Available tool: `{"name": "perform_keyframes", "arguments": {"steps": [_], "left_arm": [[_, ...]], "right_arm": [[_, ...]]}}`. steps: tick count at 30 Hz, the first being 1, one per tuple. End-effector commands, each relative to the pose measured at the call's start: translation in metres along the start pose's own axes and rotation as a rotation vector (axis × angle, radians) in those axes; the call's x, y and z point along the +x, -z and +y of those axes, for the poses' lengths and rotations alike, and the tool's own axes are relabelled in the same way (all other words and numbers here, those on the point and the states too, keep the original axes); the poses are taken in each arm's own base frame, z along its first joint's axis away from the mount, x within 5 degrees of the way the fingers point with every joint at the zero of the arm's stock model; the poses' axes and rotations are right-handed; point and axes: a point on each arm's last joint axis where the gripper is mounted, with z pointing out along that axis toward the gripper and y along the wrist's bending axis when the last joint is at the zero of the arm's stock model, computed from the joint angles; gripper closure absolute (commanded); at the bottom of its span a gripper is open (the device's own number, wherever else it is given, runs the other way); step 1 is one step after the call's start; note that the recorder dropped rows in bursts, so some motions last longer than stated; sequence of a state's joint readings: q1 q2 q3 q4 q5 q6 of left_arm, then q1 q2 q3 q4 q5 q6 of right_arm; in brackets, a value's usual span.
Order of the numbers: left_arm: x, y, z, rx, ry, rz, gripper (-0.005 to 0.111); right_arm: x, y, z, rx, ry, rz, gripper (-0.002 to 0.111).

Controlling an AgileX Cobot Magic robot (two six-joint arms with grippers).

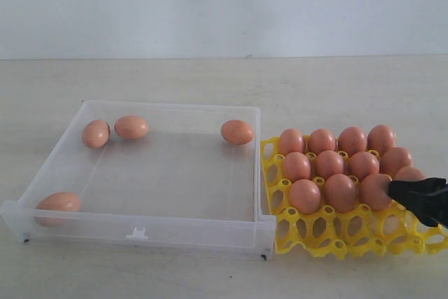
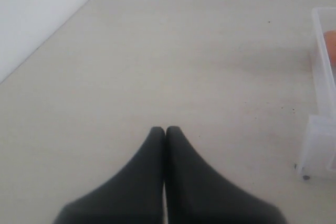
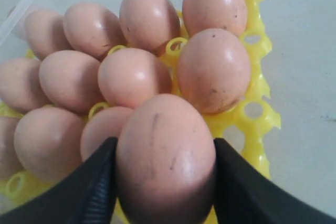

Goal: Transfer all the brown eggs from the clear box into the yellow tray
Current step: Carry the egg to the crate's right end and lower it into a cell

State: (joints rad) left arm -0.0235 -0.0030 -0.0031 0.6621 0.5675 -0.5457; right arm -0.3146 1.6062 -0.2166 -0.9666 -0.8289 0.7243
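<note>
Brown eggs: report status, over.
Right gripper shut on one brown egg at the yellow tray. Left gripper shut, empty, beside the clear box. Four brown eggs left in the box. Nothing in the way.

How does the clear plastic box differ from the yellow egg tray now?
The shallow transparent plastic box has plain solid walls; the bright yellow plastic tray is an openwork lattice of round cups. The box is wider than the tray. The box holds only four brown eggs, lying loose and scattered; the tray is crowded with eggs set in neat rows. Both rest side by side on the pale table and hold the same kind of eggs.
</note>
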Motion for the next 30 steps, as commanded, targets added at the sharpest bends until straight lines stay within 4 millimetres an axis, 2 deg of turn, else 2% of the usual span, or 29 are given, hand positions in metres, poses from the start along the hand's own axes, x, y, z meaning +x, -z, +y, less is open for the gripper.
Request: {"name": "perform_keyframes", "arguments": {"steps": [1,6,8,10,15,17,26,30], "left_arm": [[0.0,-0.001,-0.002,0.025,0.035,-0.006,0.111],[-0.002,0.0,-0.003,0.039,0.073,-0.029,0.111],[-0.005,0.0,-0.005,0.057,0.125,-0.053,0.111],[-0.008,0.0,-0.007,0.084,0.193,-0.085,0.111],[-0.013,0.001,-0.009,0.126,0.313,-0.124,0.111],[-0.013,0.001,-0.009,0.128,0.342,-0.122,0.111],[-0.013,0.001,-0.009,0.129,0.362,-0.122,0.111],[-0.014,0.001,-0.007,0.1,0.277,-0.146,0.111]], "right_arm": [[-0.007,0.0,0.0,-0.004,0.023,-0.069,0.109],[-0.008,0.0,0.0,-0.006,0.038,-0.074,0.107],[-0.009,0.0,-0.001,0.006,0.03,-0.083,0.103],[-0.01,0.0,-0.003,0.021,0.013,-0.096,0.094],[-0.011,0.0,-0.005,0.042,-0.014,-0.113,0.061],[-0.012,0.0,-0.004,0.04,-0.019,-0.115,0.054],[-0.012,0.0,-0.005,0.041,-0.029,-0.118,0.053],[-0.013,0.0,-0.006,0.054,-0.037,-0.128,0.053]]}}
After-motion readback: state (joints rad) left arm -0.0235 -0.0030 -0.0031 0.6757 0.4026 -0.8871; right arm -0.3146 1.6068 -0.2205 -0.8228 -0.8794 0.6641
